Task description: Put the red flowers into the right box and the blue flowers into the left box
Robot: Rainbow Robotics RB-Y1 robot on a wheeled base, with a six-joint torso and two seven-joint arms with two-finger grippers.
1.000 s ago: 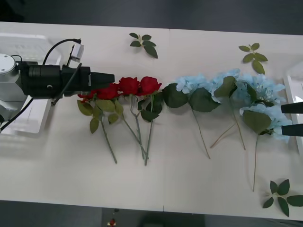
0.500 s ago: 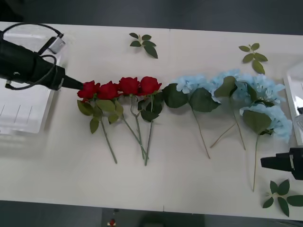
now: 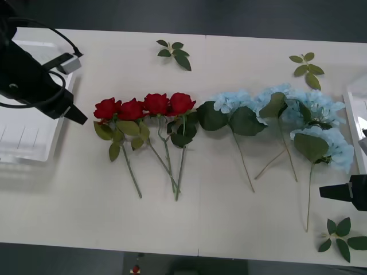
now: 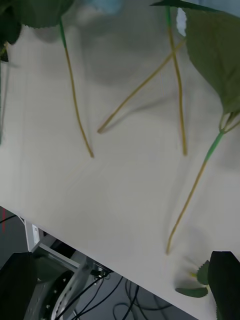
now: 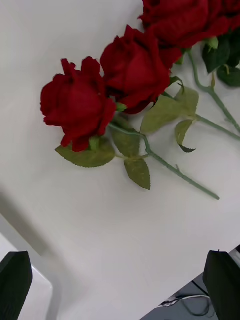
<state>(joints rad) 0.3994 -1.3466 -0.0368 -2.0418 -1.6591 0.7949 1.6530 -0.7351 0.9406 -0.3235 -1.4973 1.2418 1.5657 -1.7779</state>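
Left gripper (image 3: 80, 118) now off red flowers (image 3: 143, 106), open, empty.

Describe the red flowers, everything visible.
The red flowers are four fabric-looking roses, deep-red blooms side by side in a row on the white table, neighbours touching. Thin green stems with a few leaves run toward the robot, the middle stems crossing. The rightmost rose's leaves meet a blue flower's dark leaf. No tool touches them.

red flowers (image 3: 143, 106) in a row mid-table, blue flowers (image 3: 287, 112) beside, right
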